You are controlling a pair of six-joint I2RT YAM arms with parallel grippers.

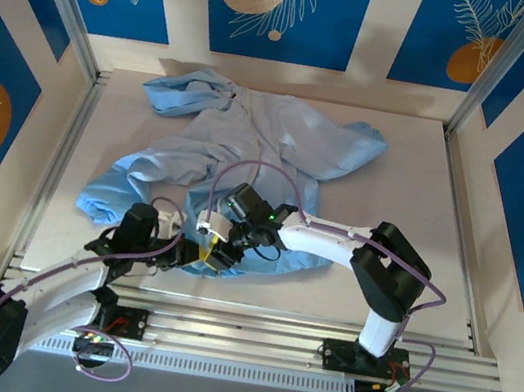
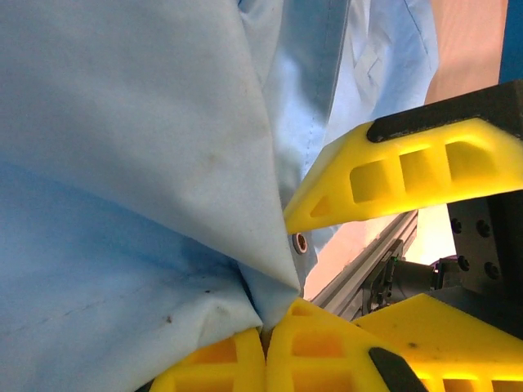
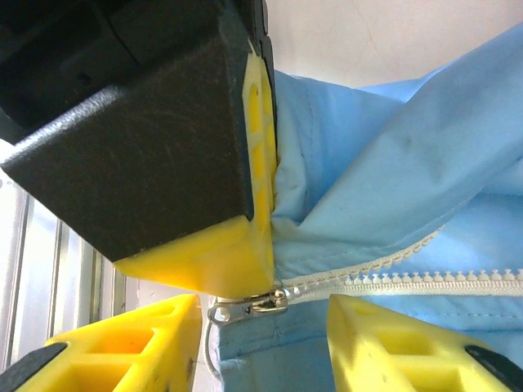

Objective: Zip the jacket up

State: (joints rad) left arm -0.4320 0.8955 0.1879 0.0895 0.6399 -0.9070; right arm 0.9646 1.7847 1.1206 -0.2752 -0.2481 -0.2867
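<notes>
The light-blue jacket (image 1: pixel 251 143) lies crumpled across the table, its bottom hem toward the arms. My left gripper (image 1: pixel 193 253) is shut on the hem corner (image 2: pixel 265 331), with fabric bunched between its yellow fingers beside a small metal eyelet (image 2: pixel 301 242). My right gripper (image 1: pixel 215 252) is right next to it. In the right wrist view its yellow fingers stand apart on either side of the silver zipper slider (image 3: pixel 253 305), which sits at the bottom of the white zipper teeth (image 3: pixel 425 284). The right gripper (image 3: pixel 263 314) is open and not touching the slider. The left gripper's fingers (image 3: pixel 245 245) press just above the slider.
Aluminium rails (image 1: pixel 298 339) run along the near table edge just below both grippers. Blue patterned panels wall in the table (image 1: pixel 413 202) on three sides. A purple cable (image 1: pixel 247 165) loops over the jacket above the right wrist.
</notes>
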